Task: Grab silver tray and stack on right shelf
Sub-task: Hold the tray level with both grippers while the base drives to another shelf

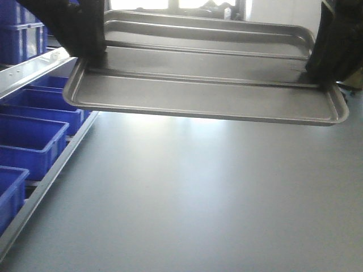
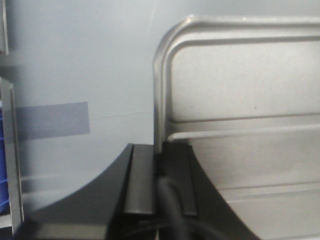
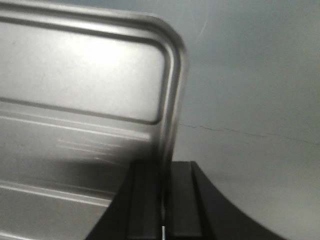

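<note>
Blue bins point(image 1: 28, 141) far left (on a rack). Left gripper point(image 2: 159, 175) clamped tight on silver tray point(image 1: 204, 99) left rim; tray held above grey surface point(image 1: 198, 198); right gripper point(image 3: 164, 200) pinching its right rim.

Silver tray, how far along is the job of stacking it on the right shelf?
Done: the silver tray is gripped, left hand and right hand shut on its opposite rims. In hand: it hangs above the grey surface. Left: stacking it on the right shelf, which no view shows.
</note>
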Action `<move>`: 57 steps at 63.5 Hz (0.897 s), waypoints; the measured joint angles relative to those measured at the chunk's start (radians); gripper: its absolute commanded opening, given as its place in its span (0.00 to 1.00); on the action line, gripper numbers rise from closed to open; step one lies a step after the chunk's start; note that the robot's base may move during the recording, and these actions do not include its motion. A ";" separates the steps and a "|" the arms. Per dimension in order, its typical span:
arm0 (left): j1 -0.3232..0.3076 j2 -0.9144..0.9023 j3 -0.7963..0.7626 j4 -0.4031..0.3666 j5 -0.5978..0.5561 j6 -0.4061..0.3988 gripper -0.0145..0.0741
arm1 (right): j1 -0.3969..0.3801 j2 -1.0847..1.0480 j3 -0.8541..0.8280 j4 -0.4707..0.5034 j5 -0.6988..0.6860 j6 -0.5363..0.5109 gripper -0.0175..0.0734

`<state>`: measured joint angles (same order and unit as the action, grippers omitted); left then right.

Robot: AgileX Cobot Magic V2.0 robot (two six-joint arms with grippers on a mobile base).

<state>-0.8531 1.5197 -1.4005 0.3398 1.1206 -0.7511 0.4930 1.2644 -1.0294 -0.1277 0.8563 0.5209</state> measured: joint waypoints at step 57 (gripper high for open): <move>-0.002 0.000 0.000 0.000 0.000 -0.002 0.06 | 0.000 0.000 0.000 0.000 0.005 0.000 0.25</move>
<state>-0.8553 1.5197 -1.4005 0.3398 1.1206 -0.7528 0.4930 1.2644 -1.0294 -0.1277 0.8608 0.5209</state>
